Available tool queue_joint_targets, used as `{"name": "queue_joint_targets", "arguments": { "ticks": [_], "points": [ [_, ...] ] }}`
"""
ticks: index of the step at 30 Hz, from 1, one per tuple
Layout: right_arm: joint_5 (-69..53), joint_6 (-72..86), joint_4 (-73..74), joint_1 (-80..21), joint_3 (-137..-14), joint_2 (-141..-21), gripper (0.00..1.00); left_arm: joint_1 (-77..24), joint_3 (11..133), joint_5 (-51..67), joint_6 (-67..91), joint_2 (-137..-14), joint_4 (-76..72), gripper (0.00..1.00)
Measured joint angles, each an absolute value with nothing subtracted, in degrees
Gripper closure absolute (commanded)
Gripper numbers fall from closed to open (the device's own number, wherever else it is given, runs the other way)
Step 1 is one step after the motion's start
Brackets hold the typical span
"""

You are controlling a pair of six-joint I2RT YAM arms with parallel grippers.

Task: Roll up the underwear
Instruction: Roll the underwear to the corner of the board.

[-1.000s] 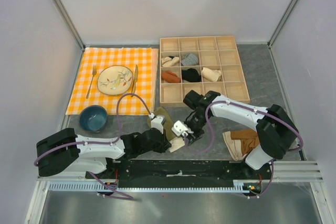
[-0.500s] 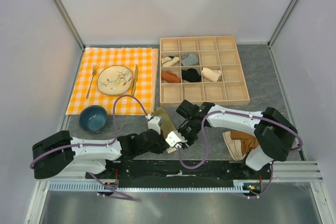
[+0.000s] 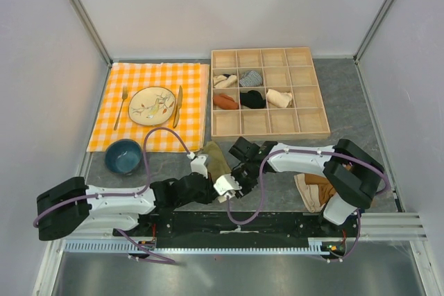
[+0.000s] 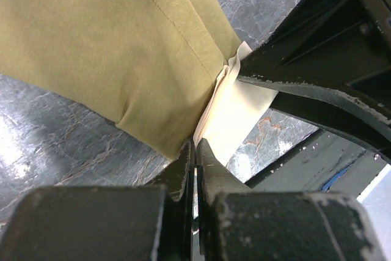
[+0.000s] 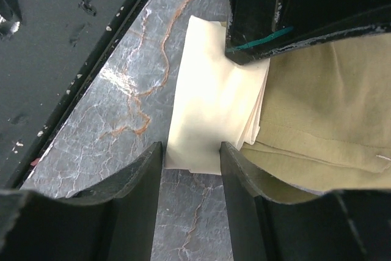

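Both grippers meet at the underwear [image 4: 116, 47]. Left gripper [image 4: 195, 151] pinches its cream waistband [image 5: 211, 114] tight; right gripper [image 5: 190, 166] straddles that band, fingers slightly spread.

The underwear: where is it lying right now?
In the top view the underwear lies on the grey table near its front edge, just below the checked cloth's right corner, with the left hand and right hand at its cream waistband end.

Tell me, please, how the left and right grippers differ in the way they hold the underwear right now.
The left gripper is pinched shut on the underwear at the edge where olive cloth meets the cream waistband. The right gripper has its fingers set apart around the waistband's end, straddling rather than pinching it. Both work at the same waistband end, close together.
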State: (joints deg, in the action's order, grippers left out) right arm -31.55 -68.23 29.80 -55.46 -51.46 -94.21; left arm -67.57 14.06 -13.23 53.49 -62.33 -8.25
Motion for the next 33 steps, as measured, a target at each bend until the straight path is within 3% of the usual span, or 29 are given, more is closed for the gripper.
{"name": "queue_joint_targets", "arguments": {
  "ticks": [3, 5, 7, 11, 14, 26, 33],
  "points": [
    [-31.1, -67.3, 28.8, -55.7, -51.2, -94.2, 0.52, -67.6, 13.4, -13.4, 54.0, -60.8, -7.8, 0.93],
    [-31.0, -66.6, 28.0, -55.8, -51.0, -94.2, 0.54, -67.6, 13.0, -13.4, 54.2, -59.9, -7.5, 0.85],
    [-30.9, -65.9, 27.5, -56.0, -51.0, -94.2, 0.60, -67.6, 12.6, -13.4, 54.4, -58.7, -7.0, 0.82],
    [-30.9, -64.4, 26.5, -56.5, -51.0, -94.6, 0.71, -67.6, 12.4, -13.5, 54.7, -55.7, -5.0, 0.59],
    [-31.0, -63.2, 25.8, -56.6, -51.0, -94.9, 0.78, -67.6, 12.4, -14.2, 54.7, -51.8, -2.1, 0.53],
    [-36.9, -62.4, 37.8, -53.3, -60.3, -101.8, 0.87, -67.6, 11.7, -19.0, 51.2, -27.3, 8.2, 0.50],
    [-43.9, -62.9, 52.9, -46.5, -69.8, -110.9, 0.88, -67.6, 10.0, -17.5, 42.5, -26.4, 6.8, 0.48]
  ]
}}
